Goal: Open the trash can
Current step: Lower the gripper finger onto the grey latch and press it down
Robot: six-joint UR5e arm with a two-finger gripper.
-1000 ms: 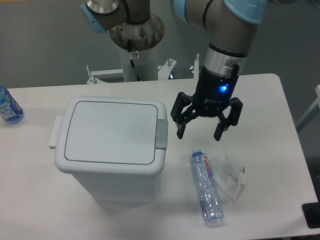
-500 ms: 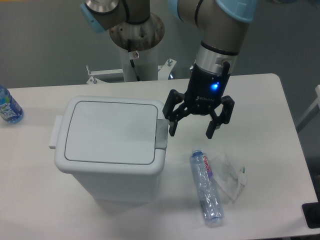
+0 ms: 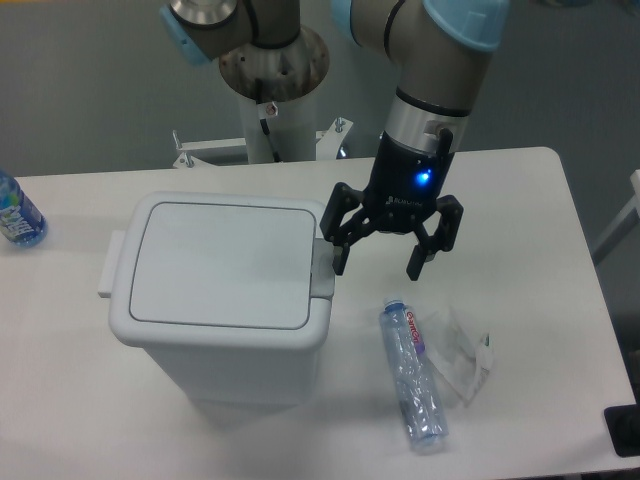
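Camera view from above and in front: trash can (image 3: 220, 290) on the left half of the tabletop (image 3: 530, 200), lid (image 3: 222, 264) shut flat, darker grey push-button tab (image 3: 322, 268) on its right rim. Looks like stiff, smooth, light plastic; likely to slide or tip under a sideways shove, so no clamping on the body. Best point of contact judged to be the tab itself, pressed straight down to release the lid, or failing that the lid's right edge just beside it.

Gripper (image 3: 378, 258) spread wide, holding nothing, hanging just right of the can's right rim. Left 1 of the 2 fingers (image 3: 340, 258) overlapping the tab's right edge in this view; contact impossible to confirm. Right 1 well off the can, over bare tabletop.

Near and to the right: crushed clear bottle (image 3: 412, 375) lying flat beside a crumpled plastic wrapper (image 3: 462, 350). Blue-labelled bottle (image 3: 15, 215) at the far left edge.
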